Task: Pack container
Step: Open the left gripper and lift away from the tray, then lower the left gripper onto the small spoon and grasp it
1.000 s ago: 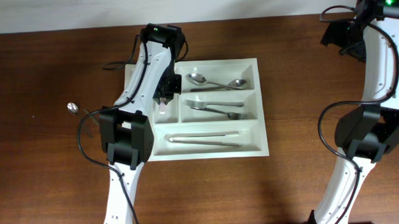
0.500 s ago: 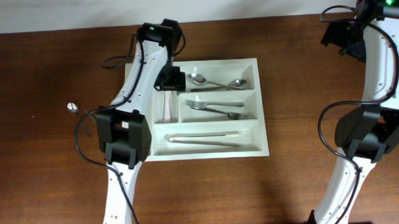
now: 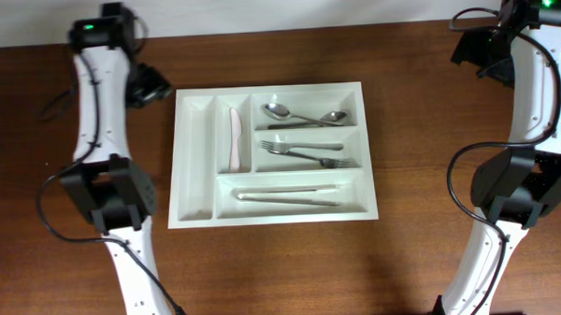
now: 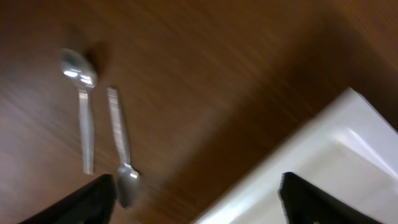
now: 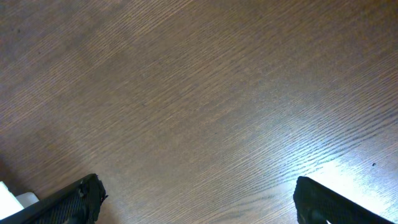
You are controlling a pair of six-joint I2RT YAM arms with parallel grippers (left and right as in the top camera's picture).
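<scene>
1. Swung clear of the container (image 3: 195, 160), the left end effector (image 3: 147, 85) now hangs off at the container's 10 o'clock. A second ago it was low over the 2 narrow upright compartments. A white knife (image 3: 234, 140) lies left behind in the inner one. I judge that 1 more piece is packed and this arm is free to fetch another.
2. At the middle of the worktop (image 3: 406, 265), the container sits flat between the 2 arms, and neither touches it.
3. Its nearest compartment, the long one at 6 o'clock, holds 2 long slim utensils (image 3: 286, 189) side by side; their kind is hard to tell.
4. Behind that, the middle horizontal compartment holds 2 forks (image 3: 304, 147), lying slightly askew to each other.
5. The farthest horizontal compartment, at 12 o'clock, holds 2 spoons (image 3: 277, 109).
6. On the 9 o'clock side, the outer upright compartment is empty, and the inner one holds only the white knife.
7. Beyond the container's corner, toward 9 o'clock in the left wrist view, 2 loose spoons (image 4: 78, 67) lie on bare wood. They probably still need packing. The left end effector's fingers stand wide apart, with nothing between them.
8. Farthest off, at 2 o'clock, the right end effector (image 5: 198, 186) hovers over bare worktop, its fingers spread wide and empty.
</scene>
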